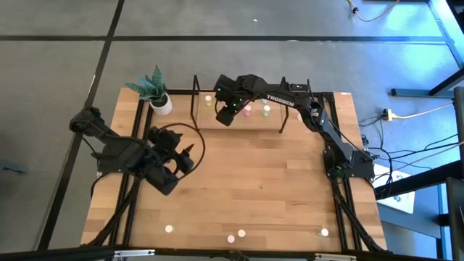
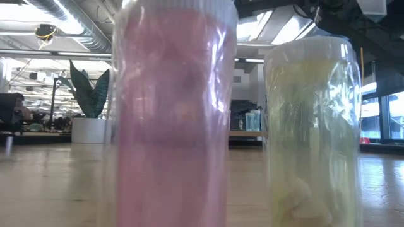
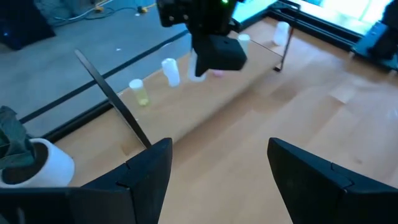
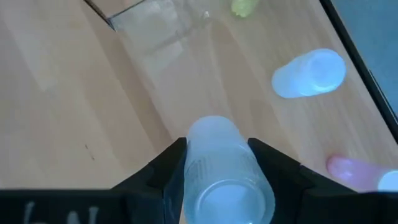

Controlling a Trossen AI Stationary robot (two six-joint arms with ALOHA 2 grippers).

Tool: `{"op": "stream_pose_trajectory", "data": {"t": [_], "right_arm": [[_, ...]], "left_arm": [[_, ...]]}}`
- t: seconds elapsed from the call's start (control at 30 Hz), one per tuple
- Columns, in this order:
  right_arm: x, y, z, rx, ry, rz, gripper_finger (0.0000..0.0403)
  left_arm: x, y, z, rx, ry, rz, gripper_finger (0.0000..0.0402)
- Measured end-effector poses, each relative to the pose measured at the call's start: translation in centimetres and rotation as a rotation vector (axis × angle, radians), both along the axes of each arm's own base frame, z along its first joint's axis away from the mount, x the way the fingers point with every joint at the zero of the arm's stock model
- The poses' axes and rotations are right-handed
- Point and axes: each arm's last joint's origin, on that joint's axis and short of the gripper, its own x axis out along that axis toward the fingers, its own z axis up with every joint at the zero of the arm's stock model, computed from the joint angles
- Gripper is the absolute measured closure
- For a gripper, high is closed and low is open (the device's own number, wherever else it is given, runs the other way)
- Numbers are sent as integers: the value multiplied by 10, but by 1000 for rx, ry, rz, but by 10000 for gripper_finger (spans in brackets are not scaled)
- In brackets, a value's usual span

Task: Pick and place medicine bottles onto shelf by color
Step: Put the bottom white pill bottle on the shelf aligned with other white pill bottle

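Right gripper [image 4: 217,163] is pinching a white bottle [image 4: 222,177] over the shelf [image 4: 143,81], where its neighbour [image 4: 308,73] could be toppled.

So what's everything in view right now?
shelf: one, light wood with black end frames, far edge of table
bottles on shelf: at least four; yellowish, white, pink, greenish
held bottle: one, white, over the shelf
bottles at near edge: four, pale; pink and yellowish stand close to the low camera, two more farther apart
plant pot: one, white with green plant, left of the shelf
table: one, wood
left gripper: open, over the table's left-centre
right gripper: closed on the held bottle
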Motion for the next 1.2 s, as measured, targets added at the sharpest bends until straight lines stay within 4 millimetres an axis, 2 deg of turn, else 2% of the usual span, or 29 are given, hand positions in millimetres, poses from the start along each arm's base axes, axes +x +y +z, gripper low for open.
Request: {"op": "stream_pose_trajectory", "data": {"t": [0.27,1.2], "right_arm": [[0,0,-2,-9,8,35,245],[3,1,-1,-19,-11,-12,245]], "left_arm": [[5,8,-1,-31,8,37,145],[4,5,-5,-179,96,5,145]]}}
